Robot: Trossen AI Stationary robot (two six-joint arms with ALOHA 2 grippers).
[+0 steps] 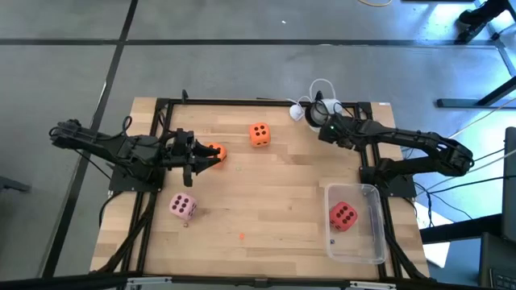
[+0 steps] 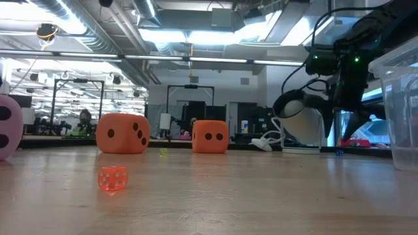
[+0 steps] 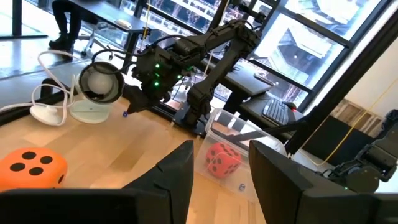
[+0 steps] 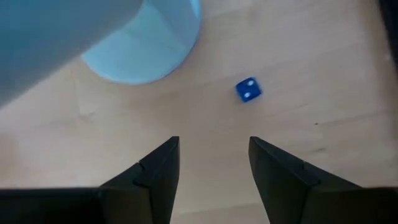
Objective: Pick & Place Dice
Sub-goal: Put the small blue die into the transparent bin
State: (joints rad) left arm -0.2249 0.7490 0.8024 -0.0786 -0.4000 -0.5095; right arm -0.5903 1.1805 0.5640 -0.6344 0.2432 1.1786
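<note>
Two orange dice lie on the wooden table: one (image 1: 218,151) right beside my left gripper (image 1: 200,159), the other (image 1: 259,134) farther back. A pale pink die (image 1: 183,207) lies near the left front. A red die (image 1: 343,215) sits inside a clear tub (image 1: 375,242) at the right front. My left gripper (image 3: 221,149) hangs level above the table, open, with nothing between its fingers. My right gripper (image 4: 214,155) is at the far right corner (image 1: 324,129), pointing down, open and empty, just short of a tiny blue die (image 4: 247,89).
A white round-based object (image 4: 146,53) with a white cable (image 1: 310,101) stands at the far right corner, close to my right gripper. A tiny clear orange die (image 2: 112,178) lies near the front middle. A black frame (image 1: 242,102) rims the table.
</note>
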